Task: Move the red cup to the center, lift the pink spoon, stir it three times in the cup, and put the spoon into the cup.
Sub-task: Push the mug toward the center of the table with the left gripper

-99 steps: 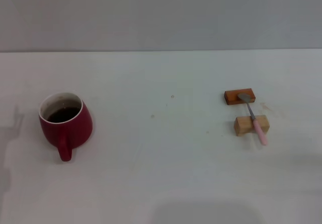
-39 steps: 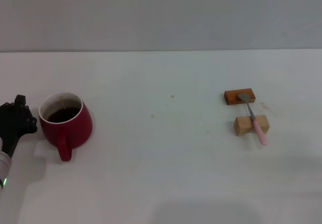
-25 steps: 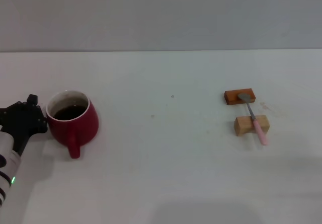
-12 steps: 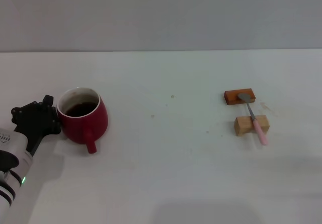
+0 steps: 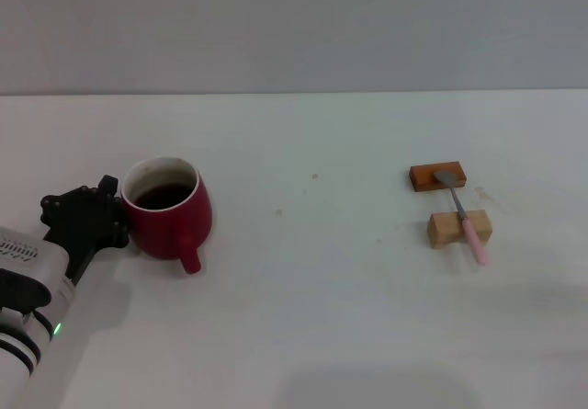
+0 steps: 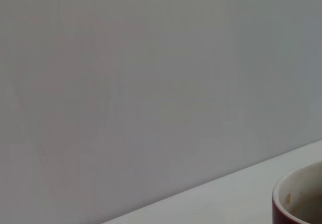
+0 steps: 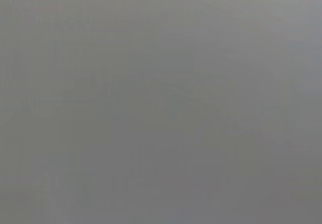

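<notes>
The red cup (image 5: 168, 214) stands upright on the white table at the left, with dark liquid inside and its handle towards the front. Its rim also shows in the left wrist view (image 6: 300, 196). My left gripper (image 5: 90, 220) is black and sits right against the cup's left side, touching it. The pink spoon (image 5: 464, 217) lies at the right across two wooden blocks, its metal bowl on the far one and its pink handle over the near one. The right gripper is out of view.
An orange-brown block (image 5: 424, 178) and a tan block (image 5: 445, 232) hold up the spoon at the right. The white table (image 5: 312, 280) runs back to a grey wall. The right wrist view shows only plain grey.
My left gripper came in from the left edge, met the cup's left side and moved right with it. The cup has slid right and its handle has turned. The spoon has not moved.
</notes>
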